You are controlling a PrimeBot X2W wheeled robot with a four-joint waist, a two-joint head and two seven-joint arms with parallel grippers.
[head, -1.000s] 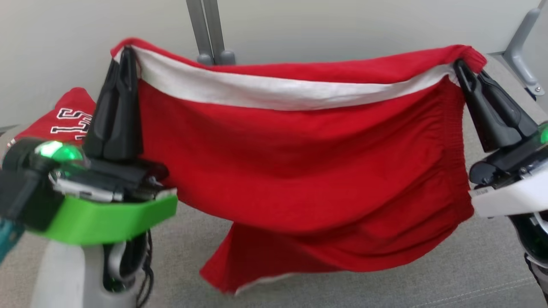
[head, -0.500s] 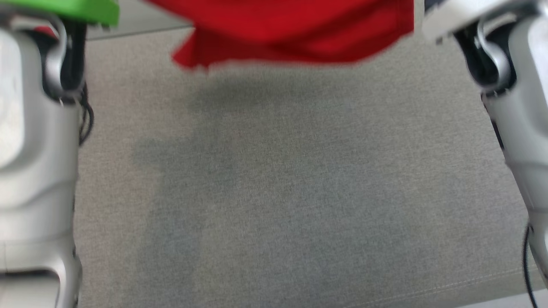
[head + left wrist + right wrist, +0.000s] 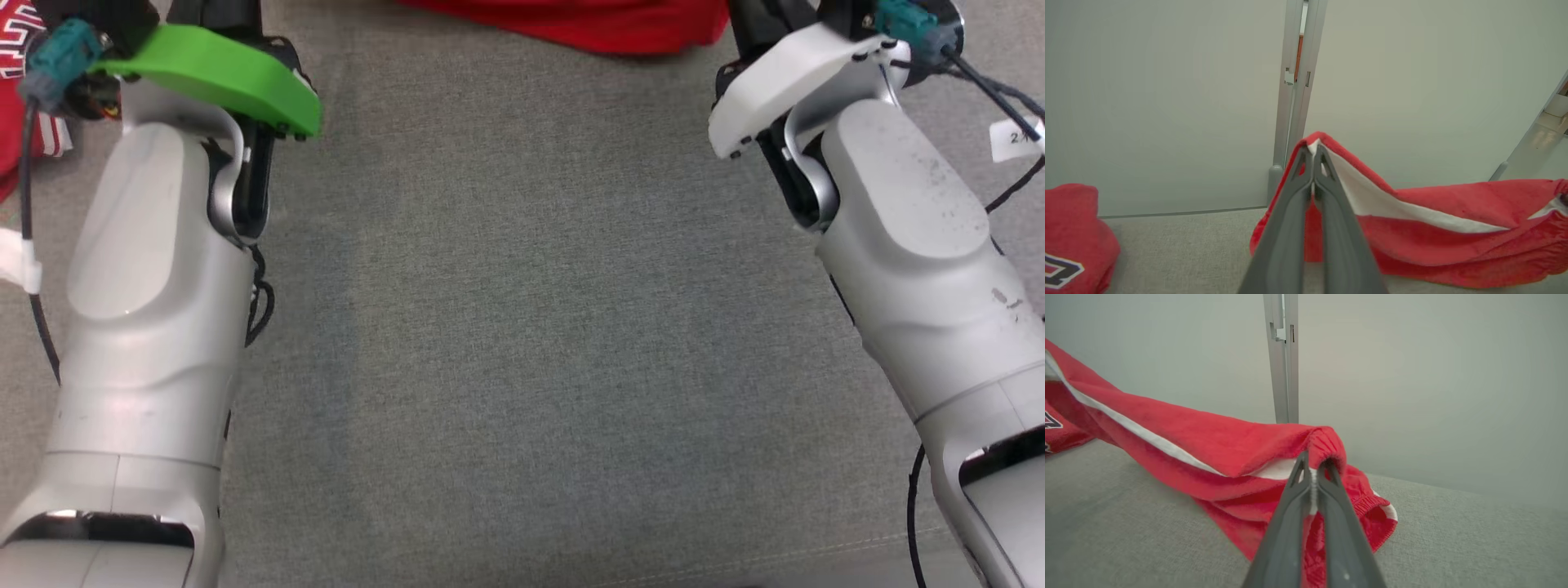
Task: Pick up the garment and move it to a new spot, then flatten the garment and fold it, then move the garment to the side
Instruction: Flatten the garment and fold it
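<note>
Stretching along the far side of the grey counter point(image 3: 522, 327), the red garment point(image 3: 1433, 228) hangs by its upper edge between the two claws, and its lower part rests on the counter. Its long axis runs left to right, parallel to the counter's far edge. The middle sags a little, so the cloth is not tight.

The near part of the counter, between the left forearm point(image 3: 147, 286) and the right forearm point(image 3: 906, 245), is open. I judge the garment should come down toward there, both arms together so the edge keeps straight. Neither arm is nearer; each holds one end.

A second red cloth point(image 3: 1069, 241) with letters lies on the counter's far left, apart from the garment. The left claw point(image 3: 1313, 157) is clamped on the garment's left corner, above the counter. The right claw point(image 3: 1314, 463) is clamped on the gathered right corner. A white band point(image 3: 1384, 204) shows under the red rim.
</note>
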